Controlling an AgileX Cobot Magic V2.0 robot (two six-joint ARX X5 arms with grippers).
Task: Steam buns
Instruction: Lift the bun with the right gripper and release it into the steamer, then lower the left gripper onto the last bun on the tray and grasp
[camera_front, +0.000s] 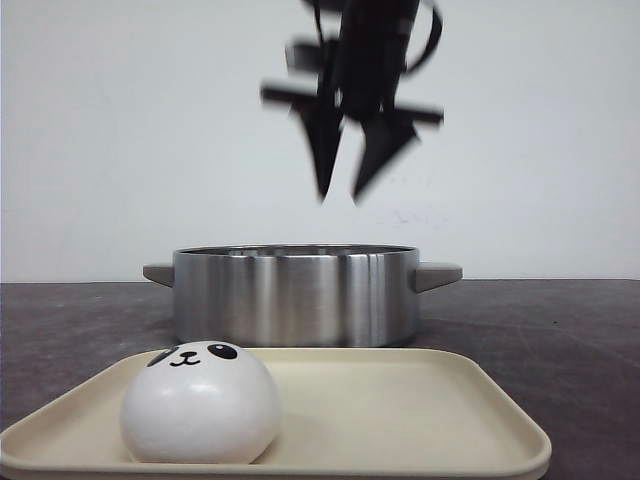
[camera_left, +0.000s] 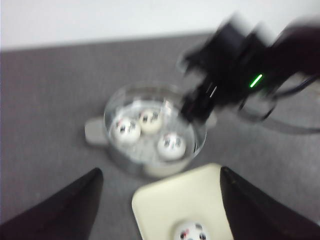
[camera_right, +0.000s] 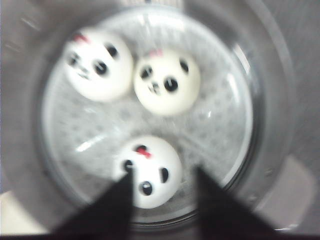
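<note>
A: Right gripper (camera_front: 338, 193) hangs above the pot (camera_front: 296, 295), jaws partly apart, empty. Three buns (camera_right: 166, 81) sit below it; the fourth bun (camera_front: 200, 403) is on the tray (camera_front: 420, 420), face up.

B: Round, no long axis. Left gripper (camera_left: 160, 200) wide open, empty. Risk: crowding squashes buns.

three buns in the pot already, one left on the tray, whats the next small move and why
Probably lift the right gripper clear of the steamer pot and swing it toward the tray. Its jaws are open and empty above the pot, three buns already sit on the perforated rack inside, and the last bun waits alone on the tray's left side.
</note>
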